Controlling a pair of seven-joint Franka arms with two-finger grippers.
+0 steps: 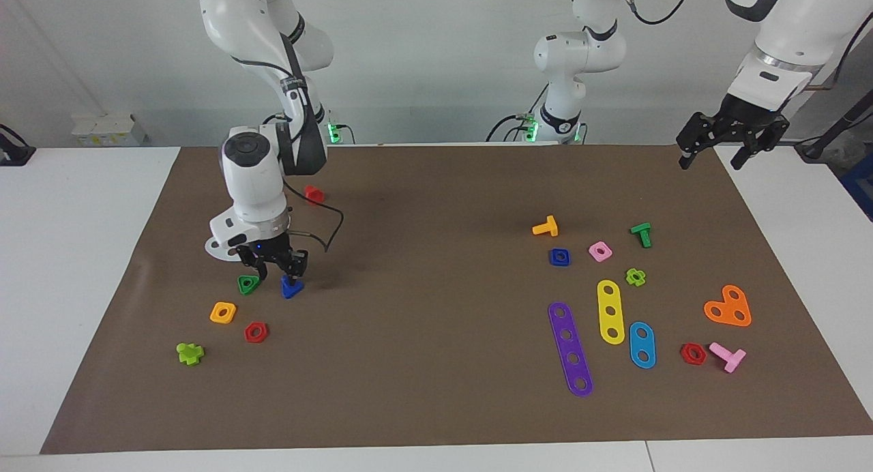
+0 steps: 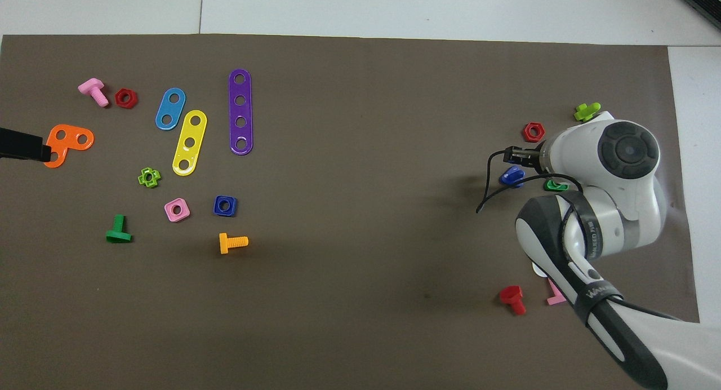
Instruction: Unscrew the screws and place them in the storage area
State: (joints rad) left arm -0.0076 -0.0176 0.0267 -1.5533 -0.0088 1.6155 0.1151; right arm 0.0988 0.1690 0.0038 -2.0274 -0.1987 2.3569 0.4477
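The blue screw (image 1: pixel 292 287), a small bolt with a triangular head, lies on the brown mat (image 1: pixel 436 206) at the right arm's end; it also shows in the overhead view (image 2: pixel 511 177). My right gripper (image 1: pixel 274 271) hangs low over it, fingers apart, one fingertip (image 1: pixel 294 273) just above the screw. The storage area (image 1: pixel 232 301) around it holds a green triangular nut (image 1: pixel 249 284), an orange nut (image 1: pixel 223 312), a red nut (image 1: pixel 256 332) and a white arc strip (image 1: pixel 217 248), mostly hidden by the arm. My left gripper (image 1: pixel 713 157) waits open, raised over the mat's corner.
At the left arm's end lie purple (image 1: pixel 570 349), yellow (image 1: pixel 610 312) and blue (image 1: pixel 642 344) holed strips, an orange plate (image 1: pixel 728 307), a blue square nut (image 1: pixel 559 256) and orange (image 1: pixel 545 226), green (image 1: pixel 641 234) and pink (image 1: pixel 728 355) bolts. A red bolt (image 1: pixel 314 194) lies near the right arm's base.
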